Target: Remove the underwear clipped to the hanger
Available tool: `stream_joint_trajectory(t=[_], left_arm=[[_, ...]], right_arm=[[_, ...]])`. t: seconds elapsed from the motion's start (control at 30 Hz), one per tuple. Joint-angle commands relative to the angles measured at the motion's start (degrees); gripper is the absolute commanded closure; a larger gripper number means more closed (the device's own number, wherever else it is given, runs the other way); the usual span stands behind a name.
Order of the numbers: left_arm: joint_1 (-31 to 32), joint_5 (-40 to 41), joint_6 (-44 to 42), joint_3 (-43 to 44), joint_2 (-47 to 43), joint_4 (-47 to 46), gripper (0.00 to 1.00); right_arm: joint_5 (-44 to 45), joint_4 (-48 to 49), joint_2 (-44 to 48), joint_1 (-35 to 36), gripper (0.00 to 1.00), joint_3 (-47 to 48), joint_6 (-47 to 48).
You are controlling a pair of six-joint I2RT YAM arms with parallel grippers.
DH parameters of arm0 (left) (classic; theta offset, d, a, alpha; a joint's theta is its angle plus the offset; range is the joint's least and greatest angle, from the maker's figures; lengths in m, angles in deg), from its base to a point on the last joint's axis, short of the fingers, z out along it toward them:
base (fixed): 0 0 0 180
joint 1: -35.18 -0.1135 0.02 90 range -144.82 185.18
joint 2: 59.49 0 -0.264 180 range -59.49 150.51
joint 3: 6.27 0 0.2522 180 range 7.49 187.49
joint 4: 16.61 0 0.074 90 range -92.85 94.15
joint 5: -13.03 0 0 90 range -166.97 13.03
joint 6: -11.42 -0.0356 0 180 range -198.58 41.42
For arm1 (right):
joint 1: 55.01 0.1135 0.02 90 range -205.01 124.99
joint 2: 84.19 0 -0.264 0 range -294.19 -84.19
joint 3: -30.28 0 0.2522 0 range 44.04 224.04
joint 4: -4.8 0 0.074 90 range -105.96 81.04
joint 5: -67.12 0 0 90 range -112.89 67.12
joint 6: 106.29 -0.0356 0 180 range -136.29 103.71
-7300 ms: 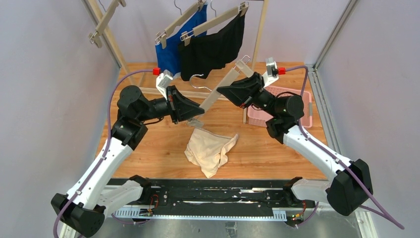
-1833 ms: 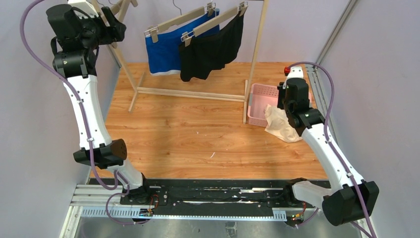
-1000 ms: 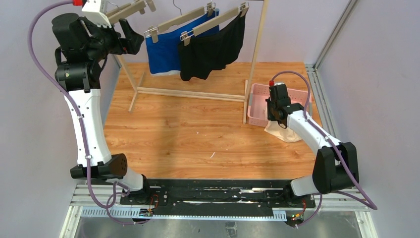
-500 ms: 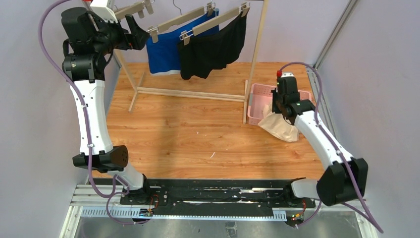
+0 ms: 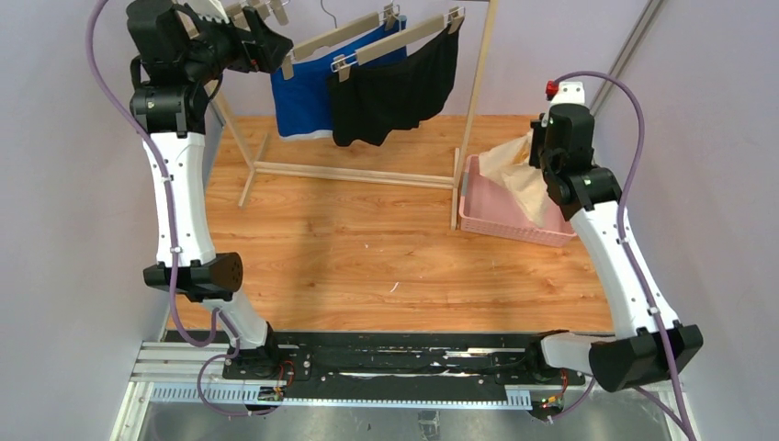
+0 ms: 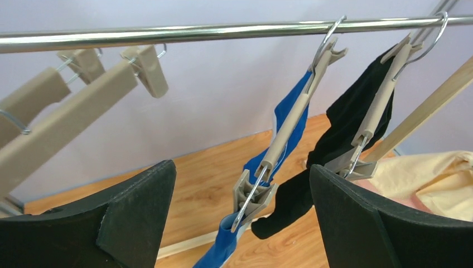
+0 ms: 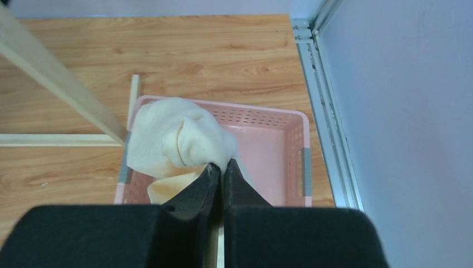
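Blue underwear (image 5: pixel 308 92) and black underwear (image 5: pixel 395 87) hang clipped to beige hangers on the rail. My left gripper (image 5: pixel 276 50) is open at rail height, just left of the blue pair's hanger. In the left wrist view the blue underwear (image 6: pixel 290 120) and its lower clip (image 6: pixel 254 195) lie between my wide-open left gripper (image 6: pixel 241 170) fingers, untouched, with the black underwear (image 6: pixel 357 117) behind. My right gripper (image 5: pixel 536 152) is shut on the cream underwear (image 5: pixel 510 170), which hangs above the pink basket (image 5: pixel 514 228). The right wrist view shows my right gripper (image 7: pixel 222 164) pinching the cream underwear (image 7: pixel 178 139) over the basket (image 7: pixel 273 162).
An empty beige hanger (image 6: pixel 67 117) hangs on the metal rail (image 6: pixel 167 33) to the left of my left gripper. The wooden rack frame (image 5: pixel 349 173) stands on the table, with one post (image 5: pixel 476 110) next to the basket. A metal rail (image 7: pixel 326 111) and wall border the basket's right side.
My right gripper has lifted the cream underwear from the table beside the basket to above it. My left gripper has moved right along the rail toward the blue pair's hanger.
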Motion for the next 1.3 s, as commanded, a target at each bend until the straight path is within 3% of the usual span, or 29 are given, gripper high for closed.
stream_joint_trajectory(t=[0.0, 0.33, 0.37, 0.43, 0.5, 0.53, 0.73, 0.8, 0.9, 1.07, 1.27], left_arm=[[1.57, -0.76, -0.04, -2.70, -0.74, -6.21, 0.02], [4.89, 0.42, 0.79, 4.43, 5.19, -8.90, 0.02], [5.46, 1.03, 0.44, 4.68, 5.62, -8.94, 0.02], [6.63, 2.22, -1.14, 4.73, 6.55, -8.61, 0.02], [7.87, 4.10, -3.03, 4.74, 7.37, -7.50, 0.02], [8.35, 4.75, -3.90, 4.70, 7.78, -7.12, 0.02], [9.85, 7.92, -6.46, 4.48, 9.54, -6.82, 0.01], [9.93, 8.20, -6.47, 4.53, 9.81, -7.38, 0.09], [10.19, 8.35, -6.47, 4.75, 9.89, -7.61, 0.28], [10.76, 8.90, -8.17, 4.57, 9.36, -6.30, 0.30], [11.25, 8.73, -9.82, 3.76, 8.85, -4.38, 0.39]], right_arm=[[2.40, 2.44, -4.36, -3.85, 0.99, -0.09, 2.02], [-8.20, 9.75, -8.06, -10.45, 1.00, -15.51, -2.51], [-8.61, 9.95, -7.94, -10.46, 0.91, -16.29, -2.52], [-8.82, 10.11, -7.33, -10.47, 0.60, -17.43, -2.65], [-8.70, 10.12, -6.17, -10.47, 0.38, -18.30, -2.70], [-8.72, 10.11, -5.42, -10.47, 0.32, -18.69, -2.70], [-10.84, 11.43, -0.60, -10.47, 0.29, -21.45, -2.01], [-11.31, 12.17, 0.08, -10.47, 0.28, -22.16, -1.99], [-12.33, 12.17, 0.13, -10.47, 0.27, -22.12, -2.25], [-14.13, 12.28, 0.02, -10.47, 0.26, -22.31, -2.77], [-15.33, 12.31, 0.80, -10.47, 0.26, -22.48, -3.07]])
